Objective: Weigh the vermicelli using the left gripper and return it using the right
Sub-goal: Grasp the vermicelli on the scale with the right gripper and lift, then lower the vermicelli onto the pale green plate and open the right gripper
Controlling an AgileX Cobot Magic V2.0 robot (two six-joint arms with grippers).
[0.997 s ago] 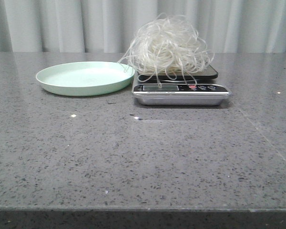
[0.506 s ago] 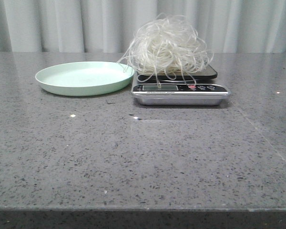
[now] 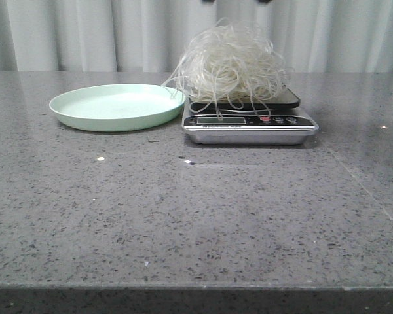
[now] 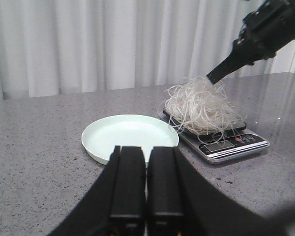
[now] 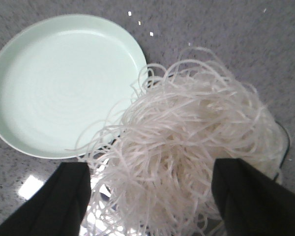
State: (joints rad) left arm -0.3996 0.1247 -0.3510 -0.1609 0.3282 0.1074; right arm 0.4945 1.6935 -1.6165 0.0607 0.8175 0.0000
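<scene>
The vermicelli (image 3: pixel 230 62) sits heaped on the scale (image 3: pixel 249 121), loose strands spilling over the platform edge toward the pale green plate (image 3: pixel 116 106) just beside it. Above the nest, the right hand (image 5: pixel 150 201) hangs with fingers spread wide, one either side of the noodles. Back on the near side, the left hand (image 4: pixel 146 189) has fingers pressed together, holding nothing, over the grey tabletop (image 3: pixel 196 216).

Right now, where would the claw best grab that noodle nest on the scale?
Probably the vermicelli at its tall, domed middle, from straight above. The right claw hangs open astride it there. Strands drooping over the scale are too thin to pinch.
</scene>
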